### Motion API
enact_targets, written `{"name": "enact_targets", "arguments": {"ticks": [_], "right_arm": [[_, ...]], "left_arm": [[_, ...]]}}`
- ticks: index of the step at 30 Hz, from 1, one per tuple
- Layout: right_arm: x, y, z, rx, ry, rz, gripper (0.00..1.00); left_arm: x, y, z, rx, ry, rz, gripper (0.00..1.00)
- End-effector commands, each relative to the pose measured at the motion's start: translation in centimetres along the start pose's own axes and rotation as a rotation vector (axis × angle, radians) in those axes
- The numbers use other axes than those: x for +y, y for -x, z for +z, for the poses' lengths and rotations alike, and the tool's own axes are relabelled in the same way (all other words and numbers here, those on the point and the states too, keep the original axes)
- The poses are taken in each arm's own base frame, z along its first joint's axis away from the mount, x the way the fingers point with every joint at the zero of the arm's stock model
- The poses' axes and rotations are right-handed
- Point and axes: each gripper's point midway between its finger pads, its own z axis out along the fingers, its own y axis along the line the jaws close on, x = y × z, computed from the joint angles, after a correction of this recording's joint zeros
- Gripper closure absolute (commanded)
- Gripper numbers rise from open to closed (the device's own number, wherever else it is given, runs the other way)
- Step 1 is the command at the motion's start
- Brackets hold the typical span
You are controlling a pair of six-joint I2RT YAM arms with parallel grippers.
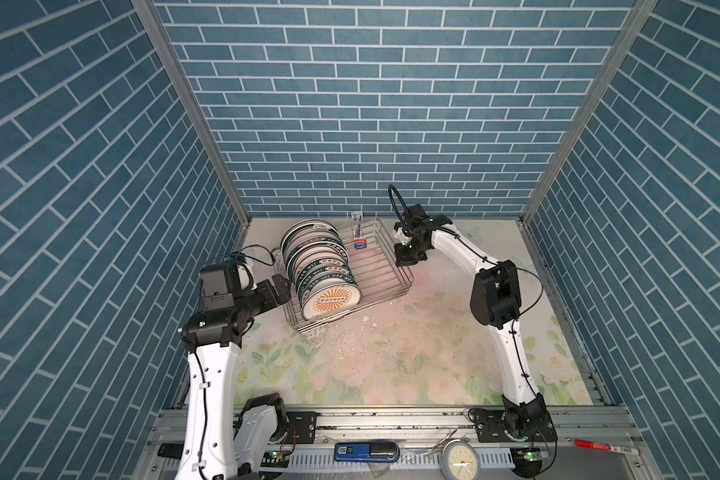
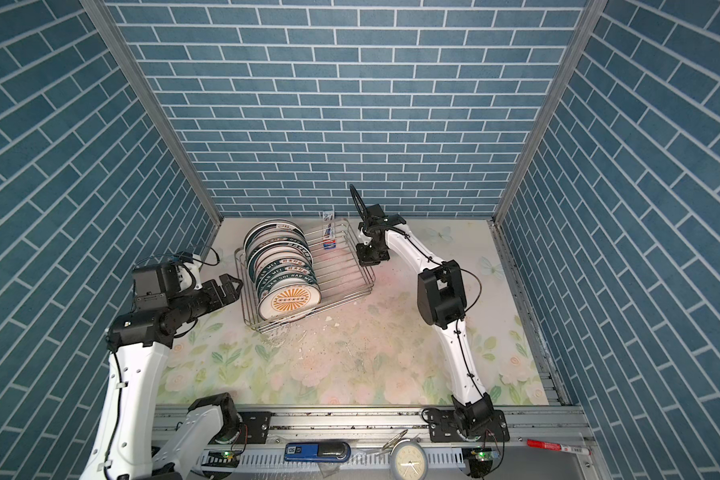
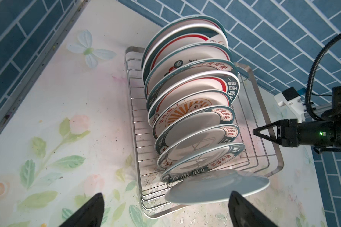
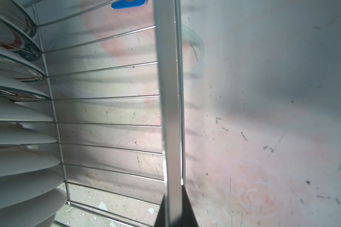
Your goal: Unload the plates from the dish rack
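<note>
The plates point(image 1: 321, 266) are white with dark teal rims carrying white letters and red characters on pale panels. The front plate point(image 1: 332, 300) has an orange sunburst centre, and some behind it show a red band inside the rim. The rack point(image 4: 169, 98) is bare silver. The table point(image 1: 391, 365) is cream with pale pink flowers and green leaves, flecked with dark specks. The walls point(image 1: 391, 104) bear a blue brick pattern with white lines. The arms point(image 1: 512, 361) are white with black joints. The left pincer point(image 2: 231, 288) and right pincer point(image 3: 257, 132) are black. The tag point(image 1: 360, 239) is blue, red and white. The clock point(image 1: 460, 461) has a white face, and the pen point(image 1: 599, 446) is red.
</note>
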Motion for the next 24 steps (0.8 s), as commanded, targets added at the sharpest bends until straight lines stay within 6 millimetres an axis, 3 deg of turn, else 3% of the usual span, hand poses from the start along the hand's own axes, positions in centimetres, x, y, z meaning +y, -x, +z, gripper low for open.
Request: {"name": "enact_targets", "arguments": {"ticks": [1,13,21,24], "right_arm": [[-1.1,0.9,2.8,0.002,0.043,0.057,1.0],[-1.3,2.2,2.8,-0.02,0.023,0.039,1.0],[-1.2,3.0,2.9,-0.043,0.022,0.011,1.0],[-1.2,3.3,2.9,-0.051,0.024,0.01,1.0]], "left_arm": [[-0.9,0.1,-0.6,0.007,-0.043,0.039,0.01],[-3.4,0.4,-0.9,-0.03,-0.189,0.093,0.01],[-1.8,0.6,-0.6,-0.043,-0.097,0.078,0.01],[-2.1,1.0,-0.3,-0.046,-0.118,0.058,0.01]]}}
